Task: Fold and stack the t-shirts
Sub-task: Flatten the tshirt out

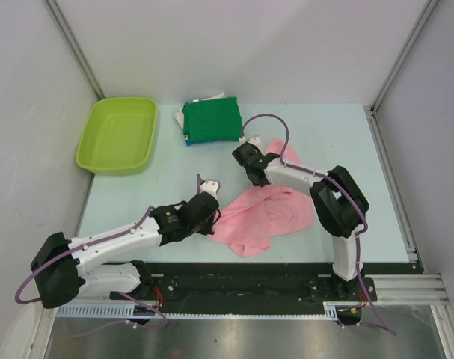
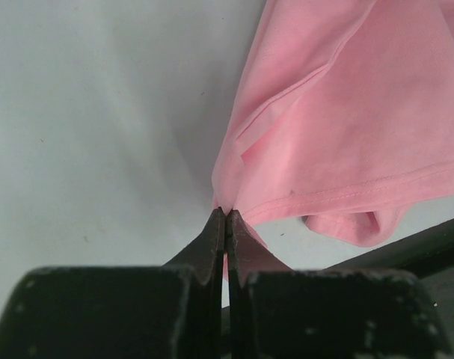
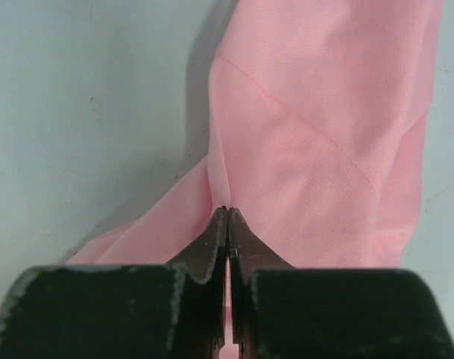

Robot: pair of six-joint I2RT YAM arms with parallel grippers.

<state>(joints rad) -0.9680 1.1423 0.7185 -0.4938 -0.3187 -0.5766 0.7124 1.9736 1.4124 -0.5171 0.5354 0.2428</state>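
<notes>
Pink t-shirt point(image 1: 264, 213) rumpled on table point(image 1: 174, 176), left jaws and right jaws clenched on its cloth

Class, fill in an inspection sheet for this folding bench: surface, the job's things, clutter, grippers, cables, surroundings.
Surface: pale blue-green table, flat, no spills seen.
Job's things: pink t-shirt crumpled and unfolded between the arms; folded stack at the far edge, dark green on top, blue and white edges beneath.
Clutter: lime green tub, empty, at the far left corner.
Grippers: left gripper shut on the pink t-shirt's edge; right gripper shut on a fold of it.
Cables: purple cables run along both arms; one arches above the right wrist.
Surroundings: grey walls with metal frame posts; nothing else seen.
</notes>
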